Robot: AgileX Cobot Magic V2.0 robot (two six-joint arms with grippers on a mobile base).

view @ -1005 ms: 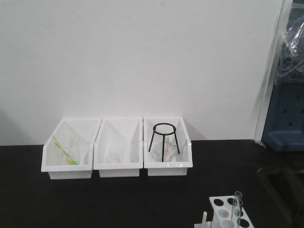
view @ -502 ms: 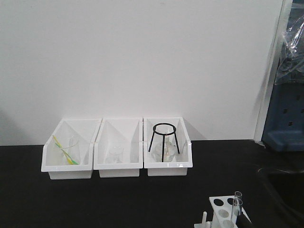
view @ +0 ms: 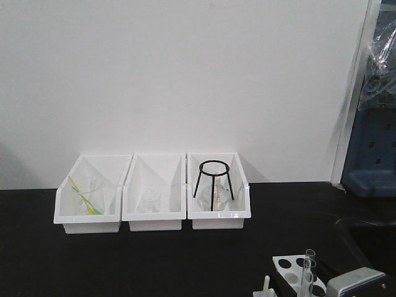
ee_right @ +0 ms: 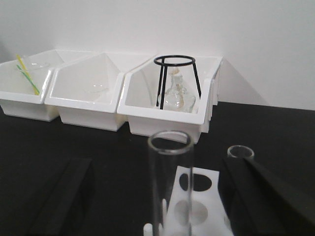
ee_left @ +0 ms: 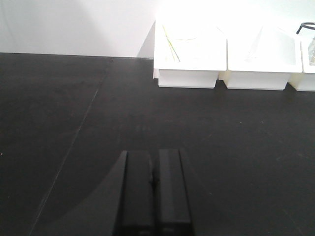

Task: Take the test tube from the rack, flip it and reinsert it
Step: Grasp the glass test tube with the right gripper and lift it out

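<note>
Presently the right tool (ee_right: 160,167) gapes around the test tube (ee_right: 170,196) in the rack (ee_right: 199,201), ready to grasp. The left tool (ee_left: 153,189) is closed, empty.

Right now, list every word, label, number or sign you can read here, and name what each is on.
No readable text anywhere.
White bins, rack, test tube, black tripod: no print on them.
Blue cabinet at the right edge: dark marks only, too small to read.
Black tabletop, left wrist view: faint specks, too blurred to read.
</note>
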